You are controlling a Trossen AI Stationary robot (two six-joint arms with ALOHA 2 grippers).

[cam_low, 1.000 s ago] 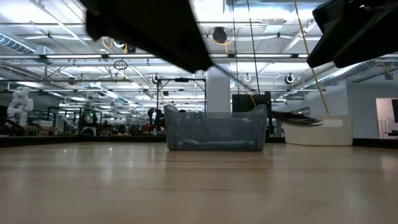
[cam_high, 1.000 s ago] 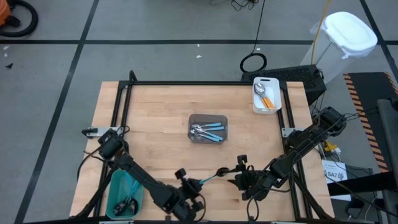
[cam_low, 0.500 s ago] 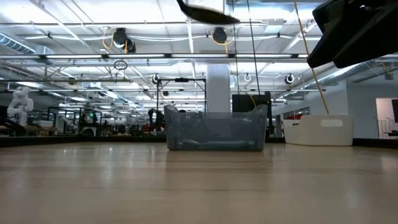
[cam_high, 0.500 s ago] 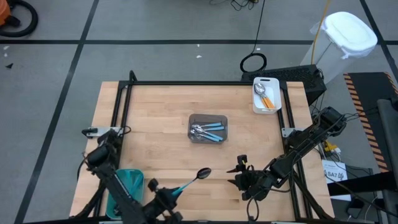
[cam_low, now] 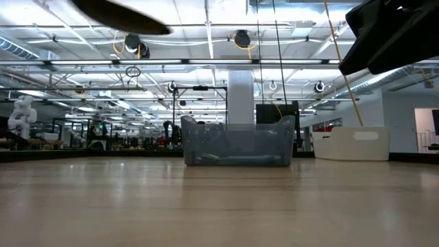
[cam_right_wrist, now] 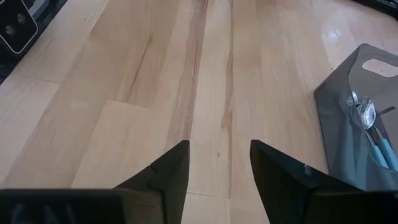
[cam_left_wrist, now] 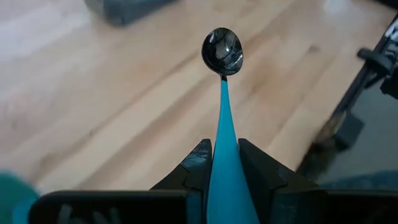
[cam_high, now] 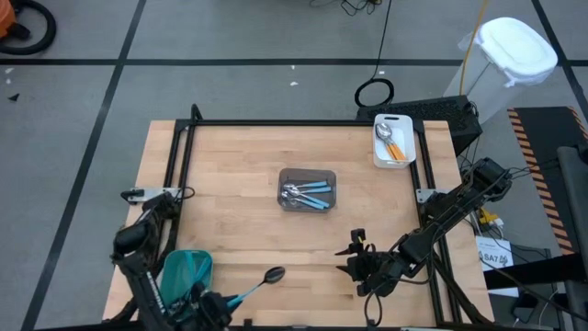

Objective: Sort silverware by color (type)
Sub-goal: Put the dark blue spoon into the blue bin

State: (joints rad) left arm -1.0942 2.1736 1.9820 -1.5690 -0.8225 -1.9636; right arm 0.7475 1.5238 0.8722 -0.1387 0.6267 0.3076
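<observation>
Here our left gripper pinches a blue spoon by its handle, held above the desk just beside the teal bin. Our right gripper hangs spread, well apart from that bin.

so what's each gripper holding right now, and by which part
The left gripper is shut on a black-bowled spoon, pinching its light-blue handle near the end, with the bowl sticking out ahead. The right gripper is open and holds nothing.
</observation>
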